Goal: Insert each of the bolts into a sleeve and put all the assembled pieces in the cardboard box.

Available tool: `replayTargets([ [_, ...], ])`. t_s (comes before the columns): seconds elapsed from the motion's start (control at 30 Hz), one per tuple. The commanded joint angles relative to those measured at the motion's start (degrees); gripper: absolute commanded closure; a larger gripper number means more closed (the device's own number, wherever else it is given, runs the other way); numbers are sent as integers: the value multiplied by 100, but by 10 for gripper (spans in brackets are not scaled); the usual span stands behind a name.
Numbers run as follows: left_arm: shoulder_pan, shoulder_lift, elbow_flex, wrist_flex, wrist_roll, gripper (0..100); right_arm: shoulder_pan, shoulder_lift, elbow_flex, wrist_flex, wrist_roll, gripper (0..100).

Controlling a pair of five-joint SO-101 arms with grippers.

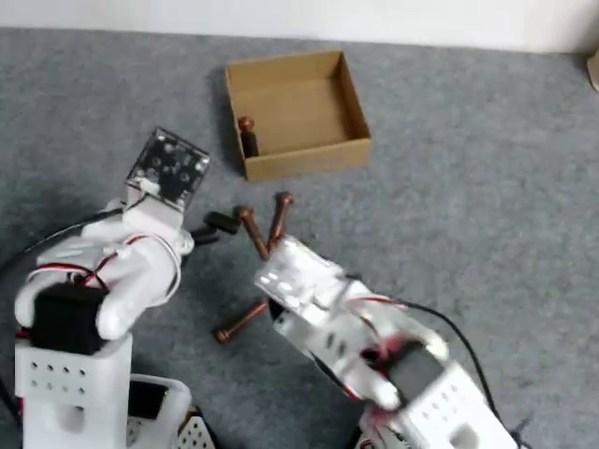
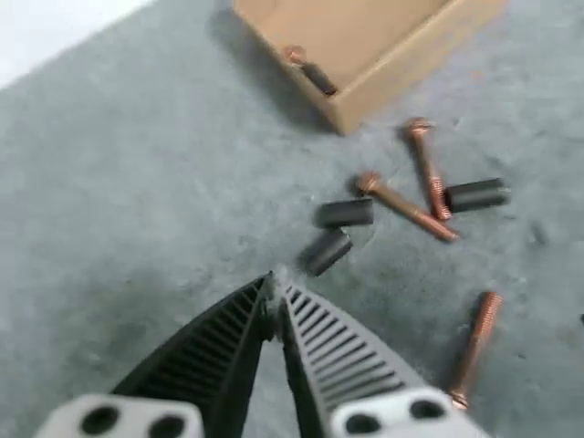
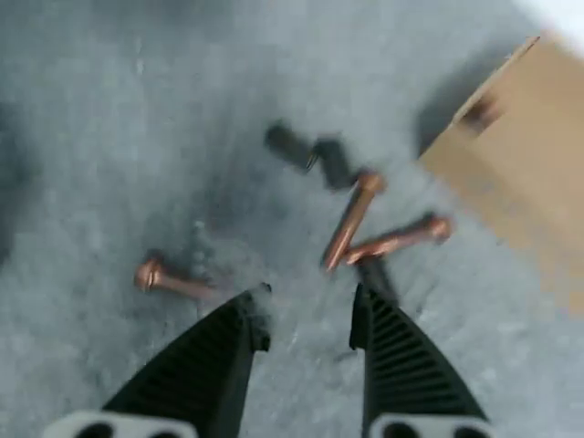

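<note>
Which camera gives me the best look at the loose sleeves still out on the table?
The left wrist view: all three sleeves lie in plain sight among the bolts, none covered. In the high view the arms hide some of them. The right wrist view shows them as blurred dark shapes.

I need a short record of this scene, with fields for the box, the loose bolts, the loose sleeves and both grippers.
cardboard box: open, holds one assembled piece against a wall
bolts: three loose on the carpet; two lie in a V, the third lies apart
sleeves: three loose, all near the V of bolts
left gripper: fingers shut, holding nothing
right gripper: fingers open, holding nothing
</note>
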Motion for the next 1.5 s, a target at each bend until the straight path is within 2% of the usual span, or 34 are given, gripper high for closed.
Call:
replayTargets([
  [0.0,-189,-207,927,-870,-114,976,-92,778,4,-576,53,864],
  [0.1,-180,-242,1657,-1477,-105,976,-92,1402,4,-954,97,864],
  [0.2,-207,-233,2202,-2119,-53,976,-92,2053,4,-1235,510,863],
  [0.33,-488,-233,2695,-2549,607,975,-57,2879,-4,-1815,607,863],
  [0.47,-734,-233,2985,-2963,668,972,84,3301,-303,-2053,607,858],
  [0.6,-743,-233,3178,-3112,668,888,646,3486,-664,-2088,607,763],
  [0.67,-725,-233,3257,-3182,668,890,822,3530,-664,-2229,607,724],
  [0.83,-725,-233,3618,-3727,668,902,866,3600,-567,-3011,580,723],
  [1.03,-716,-215,3714,-3842,659,902,1095,3741,-532,-3310,607,723],
  [1.17,-716,-198,3714,-3851,651,902,1349,4479,-576,-3925,607,723],
  [1.47,-708,-198,3714,-3851,642,902,1420,6053,-954,-4426,598,723],
])
